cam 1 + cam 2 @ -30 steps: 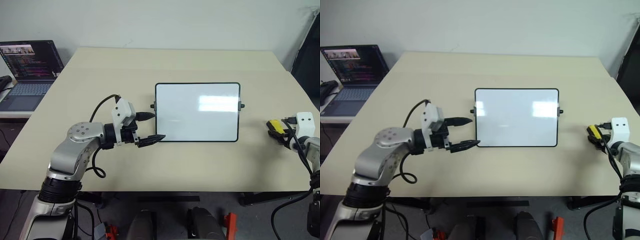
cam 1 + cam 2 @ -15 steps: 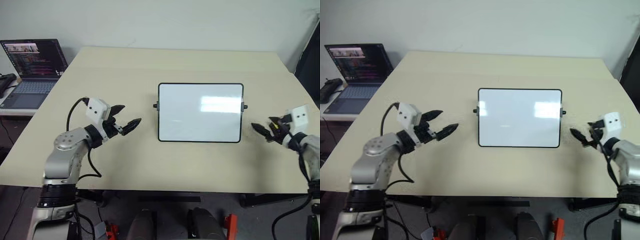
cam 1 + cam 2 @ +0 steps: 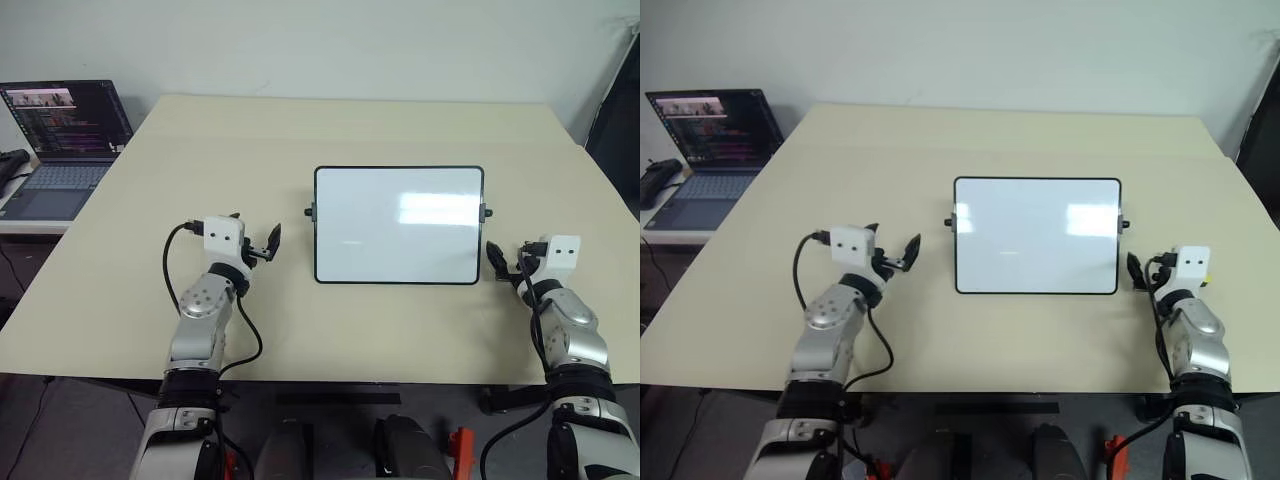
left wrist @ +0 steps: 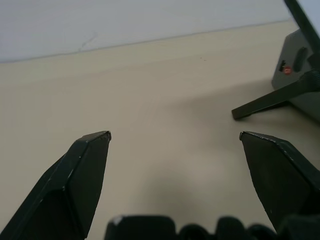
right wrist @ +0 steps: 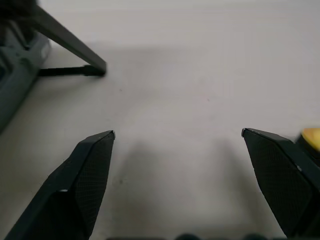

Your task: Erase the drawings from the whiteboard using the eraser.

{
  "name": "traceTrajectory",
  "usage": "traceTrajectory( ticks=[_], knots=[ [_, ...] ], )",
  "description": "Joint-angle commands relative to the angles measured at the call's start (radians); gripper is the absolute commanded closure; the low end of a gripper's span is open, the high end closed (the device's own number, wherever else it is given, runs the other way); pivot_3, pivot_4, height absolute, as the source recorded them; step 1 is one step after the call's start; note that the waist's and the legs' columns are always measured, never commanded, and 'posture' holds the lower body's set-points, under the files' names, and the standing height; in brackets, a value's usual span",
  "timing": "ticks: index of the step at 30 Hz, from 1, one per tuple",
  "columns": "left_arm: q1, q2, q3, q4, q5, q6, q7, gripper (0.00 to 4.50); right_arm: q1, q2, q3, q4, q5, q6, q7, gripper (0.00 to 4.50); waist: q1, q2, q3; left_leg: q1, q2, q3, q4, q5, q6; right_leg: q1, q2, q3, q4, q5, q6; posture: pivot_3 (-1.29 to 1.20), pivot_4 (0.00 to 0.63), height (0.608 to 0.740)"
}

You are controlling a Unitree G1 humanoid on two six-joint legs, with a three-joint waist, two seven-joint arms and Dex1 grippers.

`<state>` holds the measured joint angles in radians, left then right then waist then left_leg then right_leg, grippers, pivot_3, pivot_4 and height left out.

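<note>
My fingers stood spread wide on both sides, nothing between them. In the left wrist view the two black fingers (image 4: 75, 185) of my left gripper (image 3: 259, 240) rose apart over bare beige tabletop. In the right wrist view my right gripper (image 3: 505, 256) showed the same wide gap, its fingers (image 5: 80, 185) holding nothing.

The small bright yellow eraser block (image 5: 311, 136) lay on the table surface just beside and behind one right fingertip, only a sliver of it visible at the frame edge. Whether it touched the finger, I could not tell.

The glossy white rectangular whiteboard with thin black frame and rounded corners (image 3: 399, 224) sat between my two grippers, near the table's middle, with small black knobs on both short sides. Its surface read clean white with window glare; one very faint short streak showed near centre (image 3: 350, 242), too slight to call a marker drawing with certainty.

My left gripper was near the board's left edge, apart from it. My right gripper was just off the board's right edge, also apart.

All of this rested on the wide beige rectangular table (image 3: 330, 130). An open dark laptop with a lit screen (image 3: 62, 130) stood on a separate surface beyond the table's left side.
</note>
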<state>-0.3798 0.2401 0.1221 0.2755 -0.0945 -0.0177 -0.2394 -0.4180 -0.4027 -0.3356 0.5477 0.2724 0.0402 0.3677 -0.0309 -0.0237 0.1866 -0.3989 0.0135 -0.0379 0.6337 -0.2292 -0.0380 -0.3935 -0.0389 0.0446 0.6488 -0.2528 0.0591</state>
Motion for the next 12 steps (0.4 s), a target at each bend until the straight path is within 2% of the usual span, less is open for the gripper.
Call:
traceTrajectory(
  ticks=[1, 12],
  knots=[
    [0.009, -0.034, -0.005, -0.004, 0.014, -0.064, 0.043, 0.0, -0.018, 0.019, -0.016, -0.052, 0.02, -0.038, -0.023, 0.04, 0.0, 0.0, 0.0, 0.0, 0.0, 0.0, 0.0, 0.0, 0.0, 0.0, 0.0, 0.0, 0.0, 0.0, 0.0, 0.0, 0.15, 0.74],
    [0.005, -0.063, -0.019, 0.0, -0.001, -0.067, 0.038, 0.0, -0.025, 0.055, 0.011, -0.016, -0.04, -0.113, -0.11, 0.04, 0.001, 0.0, 0.0, 0.0, 0.0, 0.0, 0.0, 0.0, 0.0, 0.0, 0.0, 0.0, 0.001, 0.0, 0.0, 0.0, 0.15, 0.74]
  ],
)
